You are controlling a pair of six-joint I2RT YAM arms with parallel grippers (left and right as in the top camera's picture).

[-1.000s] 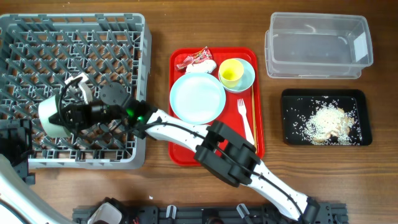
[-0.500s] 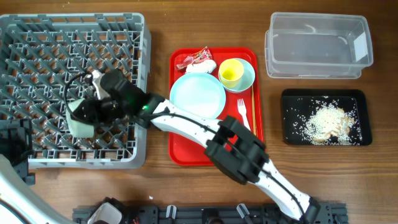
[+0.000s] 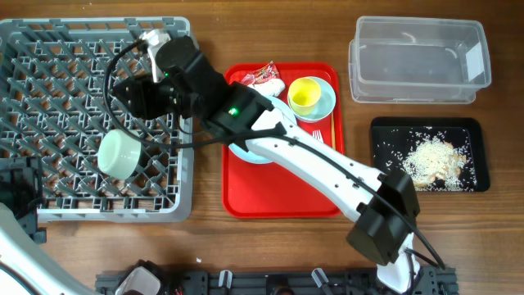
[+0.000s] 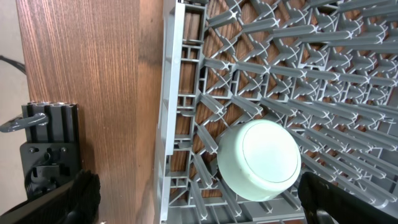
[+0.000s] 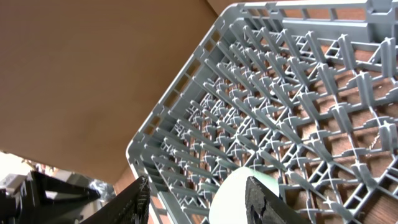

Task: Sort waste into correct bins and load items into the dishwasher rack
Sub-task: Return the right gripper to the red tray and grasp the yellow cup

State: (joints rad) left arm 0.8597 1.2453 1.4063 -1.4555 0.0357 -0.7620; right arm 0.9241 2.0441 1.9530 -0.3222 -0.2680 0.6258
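- The pale-blue bowl (image 3: 123, 153) sits inside the grey dishwasher rack (image 3: 98, 37), in the part nearer the robot, lodged among the pegs.
- It is turned bottom-up and a little tipped, with its flat base facing upward. Being round, it has no long axis to speak of.
- The right gripper (image 3: 127, 92) hangs over the rack, well apart from the bowl. Its fingers (image 5: 134, 199) are spread and hold nothing.
- The left gripper (image 4: 199, 186) hovers near the rack's edge, close to the bowl. Its fingers (image 4: 81, 199) are wide apart and empty.
- The right arm stretches across the red tray (image 3: 282, 197), covering most of the plate (image 3: 246, 152) and part of the white fork (image 3: 318, 133).
- A second bowl (image 3: 326, 100) stands upright on the red tray with the yellow cup (image 3: 304, 96) inside it.
- The red wrapper (image 3: 254, 76) and the white napkin (image 3: 272, 87) lie touching at the tray's far edge.
- To the right stand the clear tub (image 3: 419, 59) and the black tray (image 3: 385, 135), the latter carrying the rice scraps (image 3: 432, 160).
- In all I count two bowls, one plate, one cup, one fork, one wrapper, one napkin and two bins.
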